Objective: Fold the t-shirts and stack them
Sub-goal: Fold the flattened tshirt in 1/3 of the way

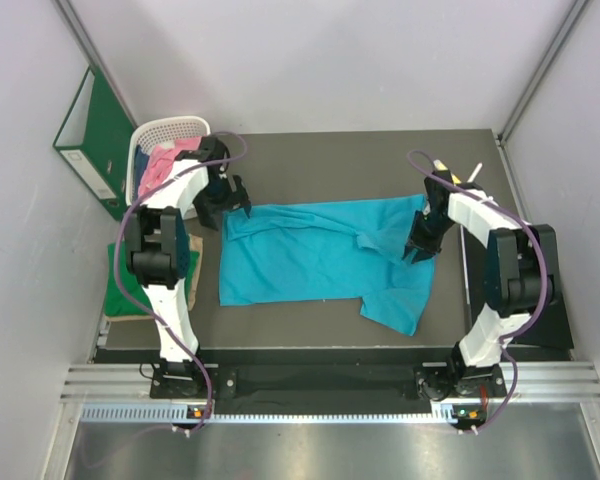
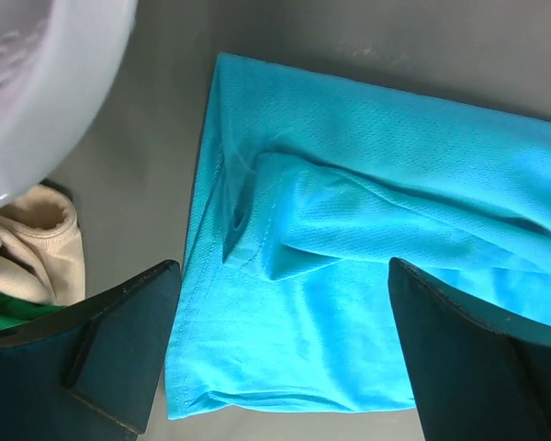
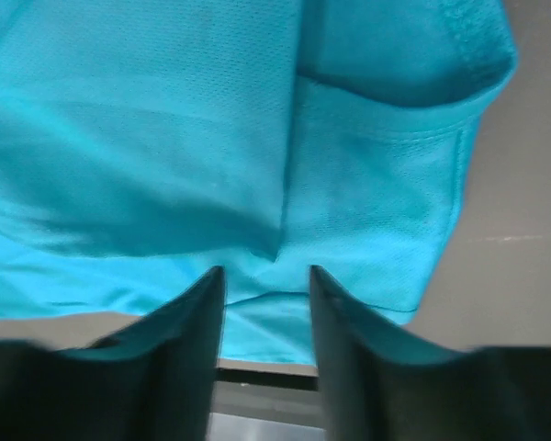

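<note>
A teal-blue t-shirt point(image 1: 310, 255) lies spread on the dark table, one sleeve trailing toward the front right. My left gripper point(image 1: 230, 203) hovers over its back left corner, jaws wide open and empty; in the left wrist view the gripper point(image 2: 283, 268) straddles the shirt's folded corner point(image 2: 349, 184). My right gripper point(image 1: 421, 248) sits at the shirt's right end. In the right wrist view the gripper point(image 3: 266, 273) has its jaws a little apart, with teal cloth point(image 3: 165, 138) lying under the gap. A pink t-shirt point(image 1: 160, 165) rests in the basket. A green t-shirt point(image 1: 125, 288) lies at the table's left edge.
A white lattice basket point(image 1: 175, 130) stands at the back left corner, its rim point(image 2: 64, 101) close to my left gripper. A green ring binder point(image 1: 90, 140) leans on the left wall. Beige cloth point(image 2: 37, 248) lies under the green shirt.
</note>
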